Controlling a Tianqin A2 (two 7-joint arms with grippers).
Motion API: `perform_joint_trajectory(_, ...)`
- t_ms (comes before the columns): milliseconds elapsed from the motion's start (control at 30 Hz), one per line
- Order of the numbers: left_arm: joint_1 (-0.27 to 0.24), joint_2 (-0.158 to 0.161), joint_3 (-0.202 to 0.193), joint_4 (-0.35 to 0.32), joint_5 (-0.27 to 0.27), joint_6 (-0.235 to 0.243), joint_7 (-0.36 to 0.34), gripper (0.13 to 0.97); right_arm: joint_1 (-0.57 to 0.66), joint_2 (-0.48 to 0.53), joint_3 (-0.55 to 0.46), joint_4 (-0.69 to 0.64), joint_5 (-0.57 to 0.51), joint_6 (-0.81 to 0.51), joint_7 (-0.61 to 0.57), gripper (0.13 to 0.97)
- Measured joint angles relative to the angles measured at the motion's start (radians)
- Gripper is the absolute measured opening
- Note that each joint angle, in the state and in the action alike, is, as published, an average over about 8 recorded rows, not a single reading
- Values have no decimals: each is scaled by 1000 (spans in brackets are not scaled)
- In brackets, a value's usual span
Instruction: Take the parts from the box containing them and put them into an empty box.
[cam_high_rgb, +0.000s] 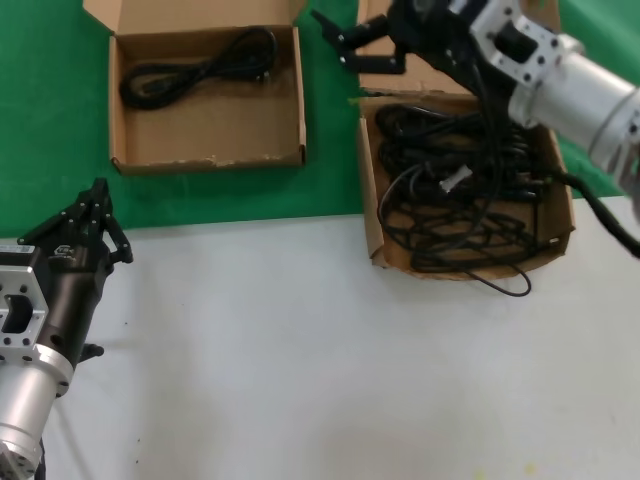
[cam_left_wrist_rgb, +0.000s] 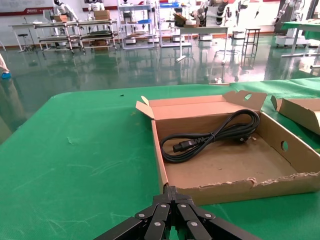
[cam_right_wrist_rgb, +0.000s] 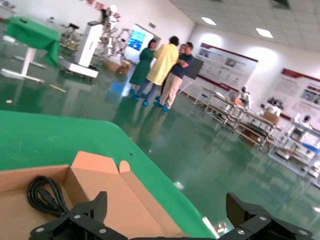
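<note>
Fingers (cam_high_rgb: 345, 40) of the right gripper (cam_high_rgb: 362, 52) gape wide (holding nothing) above the green cloth (cam_high_rgb: 330, 180).

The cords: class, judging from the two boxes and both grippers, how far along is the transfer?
Done: one cord bundle already lies in the shallow box. In hand: nothing; the right gripper hangs open and empty above the gap between the boxes, near the deeper box's back edge, and the left gripper, shut, waits over the white table. Left: the tangled pile of cords in the deeper box.
</note>
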Motion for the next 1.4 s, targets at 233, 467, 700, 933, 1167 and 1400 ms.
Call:
perform_joint_trajectory(233, 0, 0, 0, 0, 0, 0, 0, 145, -62, -7, 43, -6, 66, 20, -45, 862)
perform_joint_trajectory(467, 0, 0, 0, 0, 0, 0, 0, 152, -74, -10, 49, -6, 76, 25, -51, 936)
perform_joint_trajectory(700, 1, 0, -1, 0, -1, -1, 0, 160, -115, -8, 60, 12, 84, 49, -36, 951)
perform_joint_trajectory(933, 3, -1, -2, 0, -3, -2, 1, 217, -182, -7, 77, 42, 97, 91, -11, 966)
perform_joint_trajectory(1167, 4, -1, -3, -1, -4, -3, 1, 307, -254, -5, 96, 73, 111, 135, 15, 966)
perform_joint_trajectory(1400, 6, -1, -4, -1, -6, -5, 2, 429, -326, -3, 114, 104, 125, 180, 41, 966)
